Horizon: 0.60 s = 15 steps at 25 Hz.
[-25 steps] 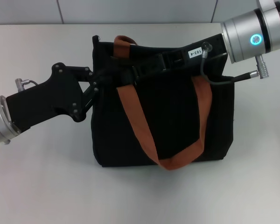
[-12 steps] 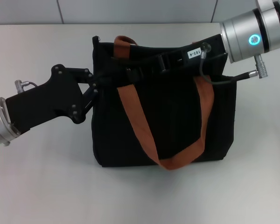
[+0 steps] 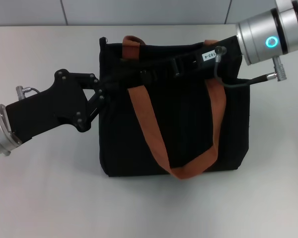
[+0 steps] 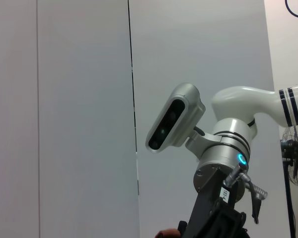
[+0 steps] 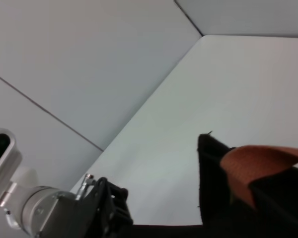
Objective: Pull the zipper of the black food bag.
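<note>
Since earlier, right gripper (image 3: 148, 75) closed at black food bag (image 3: 188, 129) top; left gripper (image 3: 120, 78) beside it; grips unreadable

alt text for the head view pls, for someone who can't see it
A black food bag with orange-brown straps sits on a white table, with both black grippers at its top edge. The left gripper reaches in from the left side, the right gripper from the upper right. The zipper pull is not discernible.
</note>
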{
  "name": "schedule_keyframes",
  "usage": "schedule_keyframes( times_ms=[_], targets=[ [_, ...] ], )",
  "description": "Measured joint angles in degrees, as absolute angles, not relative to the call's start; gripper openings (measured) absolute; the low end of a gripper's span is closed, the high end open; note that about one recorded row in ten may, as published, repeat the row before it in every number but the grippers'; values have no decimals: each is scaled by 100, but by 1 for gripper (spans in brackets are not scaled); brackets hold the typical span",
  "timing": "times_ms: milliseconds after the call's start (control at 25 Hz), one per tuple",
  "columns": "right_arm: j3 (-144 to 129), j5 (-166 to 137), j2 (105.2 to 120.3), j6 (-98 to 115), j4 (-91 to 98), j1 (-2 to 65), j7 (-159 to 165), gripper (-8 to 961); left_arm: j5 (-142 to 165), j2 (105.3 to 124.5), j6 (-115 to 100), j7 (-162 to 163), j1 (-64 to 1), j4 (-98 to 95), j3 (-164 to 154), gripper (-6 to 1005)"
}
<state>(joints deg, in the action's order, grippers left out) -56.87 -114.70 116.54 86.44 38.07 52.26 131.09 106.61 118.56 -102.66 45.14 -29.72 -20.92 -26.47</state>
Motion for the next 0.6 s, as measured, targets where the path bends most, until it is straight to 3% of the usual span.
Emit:
schedule_keyframes(
  times_ms=[600],
  targets=[
    [-5567,-11956,11694,9000,5887,4079,14124,-2,10529,11842,-10246,4502,-2953,-2140,-2628,49]
  ],
)
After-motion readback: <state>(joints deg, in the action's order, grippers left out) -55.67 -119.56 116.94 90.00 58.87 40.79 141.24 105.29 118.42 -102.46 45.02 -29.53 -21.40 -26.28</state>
